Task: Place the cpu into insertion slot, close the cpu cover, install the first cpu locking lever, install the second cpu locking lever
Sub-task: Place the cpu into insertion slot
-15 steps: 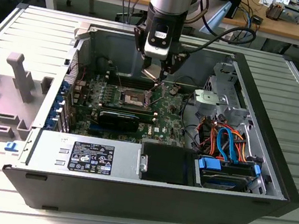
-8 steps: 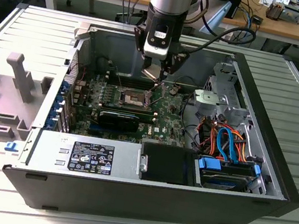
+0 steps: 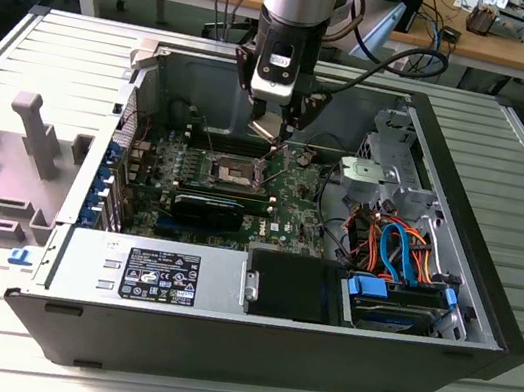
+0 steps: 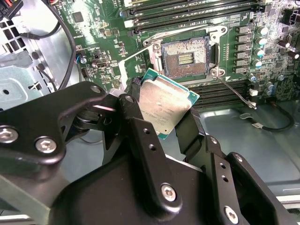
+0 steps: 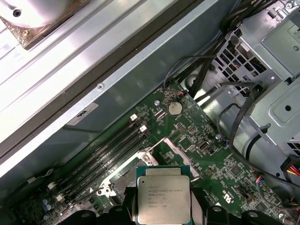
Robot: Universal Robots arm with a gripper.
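My gripper (image 4: 161, 112) is shut on the cpu (image 4: 166, 105), a flat square chip with a dull silver top and a green edge, pinched between two black fingers (image 4: 140, 136). The first wrist view shows the cpu (image 5: 163, 194) from above, held level. The insertion slot (image 4: 185, 58) lies on the green board a short way beyond the chip, its dark centre and contacts exposed. In the exterior view my gripper (image 3: 274, 137) hangs just above and behind the insertion slot (image 3: 237, 166). The cpu cover (image 5: 161, 142) looks swung up at the slot's edge. A thin wire lever (image 4: 234, 91) sticks out beside the slot.
The board sits inside an open computer case (image 3: 483, 326). Long black memory slots (image 4: 187, 9) flank the socket. A black card (image 3: 208, 212) lies in front of it. Bundled orange and blue cables (image 3: 395, 250) and a drive (image 3: 395, 306) fill the exterior view's right; a power supply (image 3: 147, 272) is in front.
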